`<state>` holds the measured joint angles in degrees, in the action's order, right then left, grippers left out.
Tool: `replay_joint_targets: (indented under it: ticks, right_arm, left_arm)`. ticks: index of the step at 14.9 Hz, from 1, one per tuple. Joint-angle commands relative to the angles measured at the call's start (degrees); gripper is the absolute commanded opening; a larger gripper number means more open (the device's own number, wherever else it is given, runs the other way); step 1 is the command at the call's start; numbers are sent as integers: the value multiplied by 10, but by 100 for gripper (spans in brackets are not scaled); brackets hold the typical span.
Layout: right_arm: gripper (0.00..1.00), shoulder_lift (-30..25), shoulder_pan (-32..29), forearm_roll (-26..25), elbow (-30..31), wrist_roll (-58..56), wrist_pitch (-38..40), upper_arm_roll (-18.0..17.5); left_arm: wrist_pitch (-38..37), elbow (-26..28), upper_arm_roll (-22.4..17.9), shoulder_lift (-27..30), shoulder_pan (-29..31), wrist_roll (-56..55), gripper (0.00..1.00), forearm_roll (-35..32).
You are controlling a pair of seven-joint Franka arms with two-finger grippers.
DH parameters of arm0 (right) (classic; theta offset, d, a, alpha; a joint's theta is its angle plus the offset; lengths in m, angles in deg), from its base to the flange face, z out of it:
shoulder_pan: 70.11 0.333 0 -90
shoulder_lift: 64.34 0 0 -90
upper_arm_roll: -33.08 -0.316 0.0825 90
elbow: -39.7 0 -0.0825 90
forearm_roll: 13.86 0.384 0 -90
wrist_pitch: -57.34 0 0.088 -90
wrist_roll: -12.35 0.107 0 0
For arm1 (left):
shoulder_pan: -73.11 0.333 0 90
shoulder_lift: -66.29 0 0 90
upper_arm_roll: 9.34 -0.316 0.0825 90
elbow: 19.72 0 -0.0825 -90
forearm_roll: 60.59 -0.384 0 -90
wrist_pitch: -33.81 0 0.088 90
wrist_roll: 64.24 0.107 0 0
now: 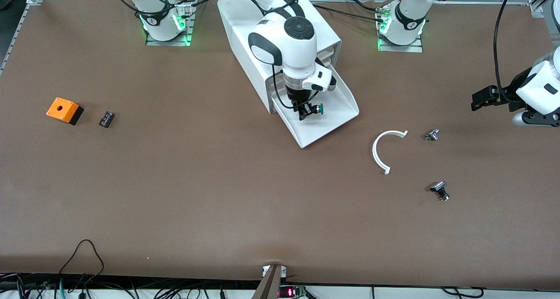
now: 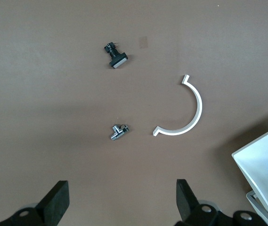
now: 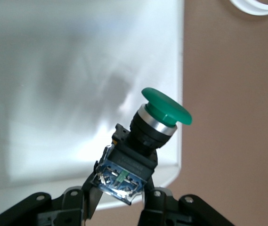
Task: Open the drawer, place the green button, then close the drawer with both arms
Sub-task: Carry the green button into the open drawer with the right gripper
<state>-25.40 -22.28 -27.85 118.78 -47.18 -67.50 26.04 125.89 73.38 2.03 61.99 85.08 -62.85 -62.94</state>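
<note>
The lowest drawer (image 1: 332,124) of the white cabinet (image 1: 245,36) stands pulled out, a shallow white tray. My right gripper (image 1: 305,111) hangs over it, shut on the button (image 1: 316,109). In the right wrist view the button (image 3: 145,136) shows a green cap and a black-and-blue body clamped between the fingers (image 3: 84,197), with the drawer floor (image 3: 53,94) beneath. My left gripper (image 1: 481,99) is open and empty, held over the table toward the left arm's end; its fingertips (image 2: 58,197) show in the left wrist view.
A white curved piece (image 1: 381,152) lies nearer the front camera than the drawer, with two silver-and-black knobs (image 1: 432,135) (image 1: 440,190) beside it. An orange box (image 1: 64,110) and a small black part (image 1: 106,119) lie toward the right arm's end.
</note>
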Motion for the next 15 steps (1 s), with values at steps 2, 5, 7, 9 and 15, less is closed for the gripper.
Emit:
replay_joint_targets:
  ticks: [2,5,7,9,15]
  right_arm:
    - [16,42,22,-13,-28,-1,3,0]
    - [18,53,22,-12,-30,6,-2,0]
    - [25,56,22,-12,-30,20,-2,0]
    - [35,61,22,-12,-31,20,-7,0]
    - [100,56,23,-13,-44,35,0,1]
  left_arm:
    - [3,11,4,12,3,-5,100,-10]
    - [5,11,4,12,4,-5,100,-10]
    - [5,11,4,11,4,-5,100,-10]
    - [5,11,4,11,4,-5,100,-10]
    - [6,11,4,11,4,-5,100,-10]
